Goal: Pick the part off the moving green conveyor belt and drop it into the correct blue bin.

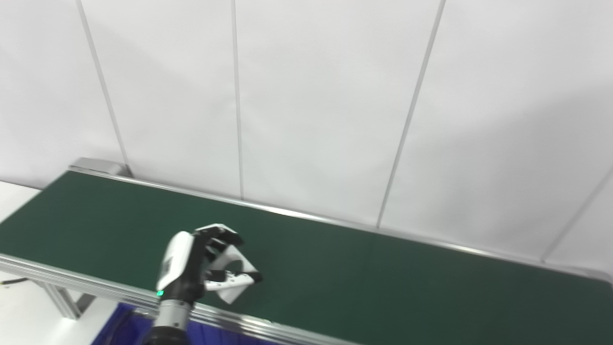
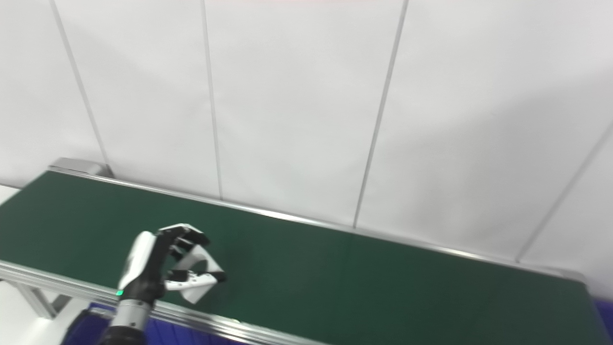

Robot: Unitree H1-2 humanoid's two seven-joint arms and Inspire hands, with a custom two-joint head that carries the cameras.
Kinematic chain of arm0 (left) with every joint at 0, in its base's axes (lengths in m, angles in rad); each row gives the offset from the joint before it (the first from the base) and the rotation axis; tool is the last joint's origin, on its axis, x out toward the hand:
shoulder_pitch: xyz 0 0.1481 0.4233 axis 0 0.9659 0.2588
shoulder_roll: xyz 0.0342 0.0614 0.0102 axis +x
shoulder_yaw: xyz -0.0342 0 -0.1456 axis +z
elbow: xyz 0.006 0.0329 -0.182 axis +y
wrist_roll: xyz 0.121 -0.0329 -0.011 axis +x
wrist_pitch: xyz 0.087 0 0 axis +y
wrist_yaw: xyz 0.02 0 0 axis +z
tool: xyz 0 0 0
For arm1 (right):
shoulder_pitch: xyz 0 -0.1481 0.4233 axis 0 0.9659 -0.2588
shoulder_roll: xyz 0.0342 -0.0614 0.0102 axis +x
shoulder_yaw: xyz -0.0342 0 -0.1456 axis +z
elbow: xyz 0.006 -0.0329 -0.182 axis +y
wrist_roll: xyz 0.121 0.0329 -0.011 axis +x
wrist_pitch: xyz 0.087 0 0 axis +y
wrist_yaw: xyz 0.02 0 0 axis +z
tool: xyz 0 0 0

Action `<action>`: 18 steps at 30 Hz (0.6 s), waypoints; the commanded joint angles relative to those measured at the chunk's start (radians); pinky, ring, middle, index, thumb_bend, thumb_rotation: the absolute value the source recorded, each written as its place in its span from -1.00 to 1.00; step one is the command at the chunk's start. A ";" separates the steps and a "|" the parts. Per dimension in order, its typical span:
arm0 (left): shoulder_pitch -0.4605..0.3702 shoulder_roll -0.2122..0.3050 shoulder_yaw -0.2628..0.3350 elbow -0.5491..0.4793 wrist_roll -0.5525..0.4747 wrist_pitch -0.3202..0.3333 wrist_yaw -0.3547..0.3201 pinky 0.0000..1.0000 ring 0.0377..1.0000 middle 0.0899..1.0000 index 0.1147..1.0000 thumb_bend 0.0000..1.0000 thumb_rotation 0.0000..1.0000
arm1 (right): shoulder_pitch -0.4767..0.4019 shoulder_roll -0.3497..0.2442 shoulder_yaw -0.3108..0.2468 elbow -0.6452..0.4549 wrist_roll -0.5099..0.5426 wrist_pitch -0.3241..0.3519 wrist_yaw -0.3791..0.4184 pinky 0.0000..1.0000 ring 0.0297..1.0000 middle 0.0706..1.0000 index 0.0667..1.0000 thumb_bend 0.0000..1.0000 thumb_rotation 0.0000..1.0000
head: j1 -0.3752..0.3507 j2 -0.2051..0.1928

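Gripping a white curved part [image 1: 233, 275], the left hand [image 1: 203, 266] hovers just above the green conveyor belt [image 1: 383, 278] near its front rail, fingers curled around it; the blue bin [image 1: 125, 328] waits below that rail, likely the drop target.

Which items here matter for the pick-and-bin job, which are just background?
Job:
left hand, closed on a white part
green belt
blue bin, seen only in part below the belt's near rail

Background:
white wall panels
belt frame leg

Right hand not in view.
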 commanded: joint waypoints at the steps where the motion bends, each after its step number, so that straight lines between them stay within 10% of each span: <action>1: -0.010 0.017 0.006 -0.041 -0.006 -0.069 -0.003 -0.41 -0.24 -0.11 -0.12 -0.01 -1.00 | 0.001 0.010 0.001 -0.025 -0.004 -0.059 -0.019 0.41 0.61 0.76 0.90 0.72 -0.73 | -0.013 0.014; 18: 0.091 0.062 -0.009 -0.016 -0.139 -0.250 -0.134 -0.42 -0.24 -0.12 -0.12 -0.01 -1.00 | -0.022 0.057 -0.008 -0.026 -0.029 -0.056 -0.069 0.47 0.66 0.79 0.96 0.73 -0.39 | -0.131 0.207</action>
